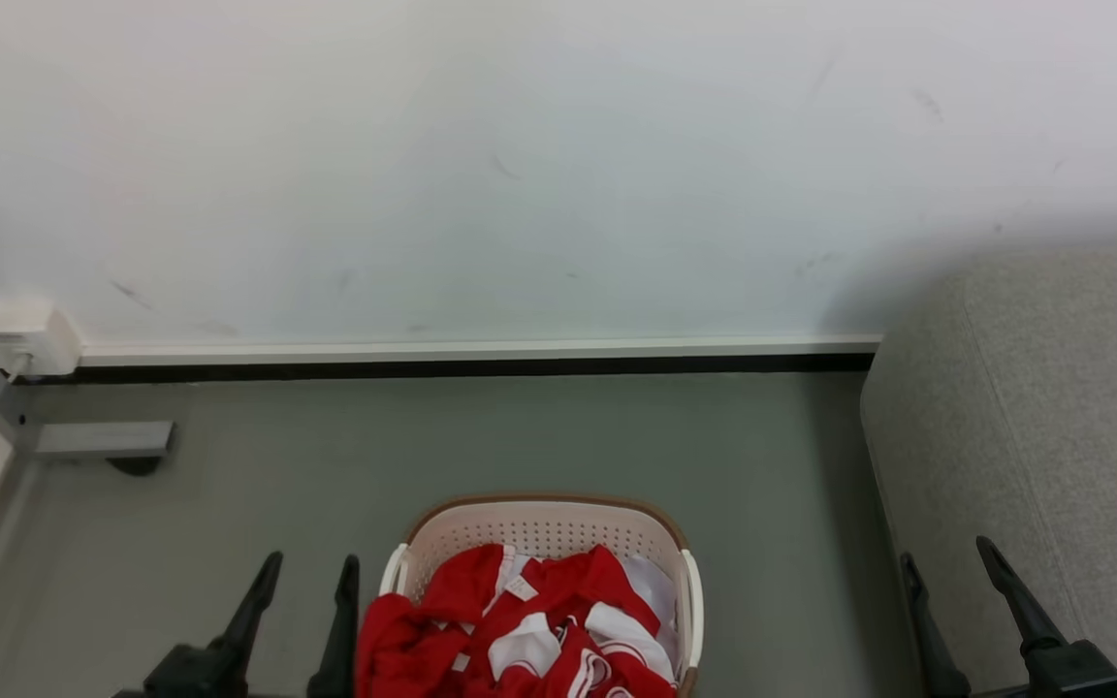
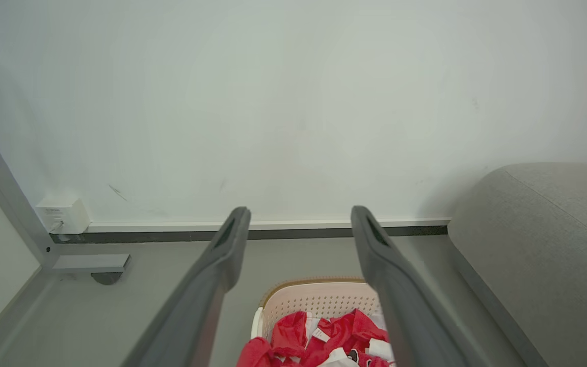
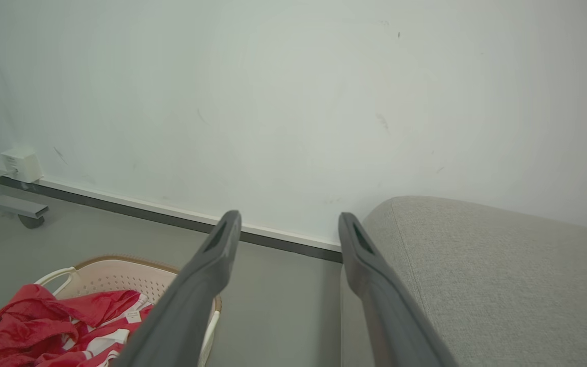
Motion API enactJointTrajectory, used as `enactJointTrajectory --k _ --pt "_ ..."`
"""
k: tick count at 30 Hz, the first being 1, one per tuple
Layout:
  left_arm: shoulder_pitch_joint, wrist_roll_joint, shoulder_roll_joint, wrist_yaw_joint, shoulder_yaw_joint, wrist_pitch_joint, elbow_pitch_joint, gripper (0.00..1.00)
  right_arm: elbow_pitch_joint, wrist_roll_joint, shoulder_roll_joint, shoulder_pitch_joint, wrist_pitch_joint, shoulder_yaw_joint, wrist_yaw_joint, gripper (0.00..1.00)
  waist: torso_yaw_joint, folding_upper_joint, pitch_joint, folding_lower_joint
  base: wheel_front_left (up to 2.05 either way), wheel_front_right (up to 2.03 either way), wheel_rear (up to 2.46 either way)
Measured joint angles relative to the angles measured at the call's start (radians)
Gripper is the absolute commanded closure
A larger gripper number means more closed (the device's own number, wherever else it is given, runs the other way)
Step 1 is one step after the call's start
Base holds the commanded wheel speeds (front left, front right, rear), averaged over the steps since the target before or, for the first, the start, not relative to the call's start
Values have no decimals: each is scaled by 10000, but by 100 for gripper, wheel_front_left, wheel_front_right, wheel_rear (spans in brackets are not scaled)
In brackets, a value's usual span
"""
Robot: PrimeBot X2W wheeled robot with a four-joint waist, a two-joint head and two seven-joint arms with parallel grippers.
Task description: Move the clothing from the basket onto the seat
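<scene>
Just right of the matt dark left fingers [image 1: 341,620], the clothing [image 1: 520,630] is soft, crumpled red-and-white cloth in the basket [image 1: 549,528] of smooth perforated cream plastic, while beside the right fingers [image 1: 1017,593] the seat [image 1: 1053,436] is matt, coarse-woven grey fabric.

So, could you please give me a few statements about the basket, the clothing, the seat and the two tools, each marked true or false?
1. The clothing lies in the basket. True.
2. The left tool is shut on a garment. False: it is open and holds nothing.
3. The seat stands on the robot's right of the basket. True.
4. A red garment lies on the seat. False: the part of the seat in view is bare grey fabric.
5. The right tool is open. True.
</scene>
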Motion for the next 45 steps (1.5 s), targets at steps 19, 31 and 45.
enactJointTrajectory --k 19,31,45 --pt "-5125 -625 510 -73 -3087 909 4261 0 -1273 88 0 -1848 -21 -77 2 0 -993 0 2804 2 0 0 0" --pt "-7512 -1745 474 -73 -4594 2105 6899 0 -1937 176 0 -2838 -23 -194 0 0 -1525 0 5412 4 0 0 0" --pt "-8352 -2719 301 -73 -5538 3104 8587 0 -2040 359 0 -3077 -23 -123 0 0 -1916 0 6576 1 0 0 0"
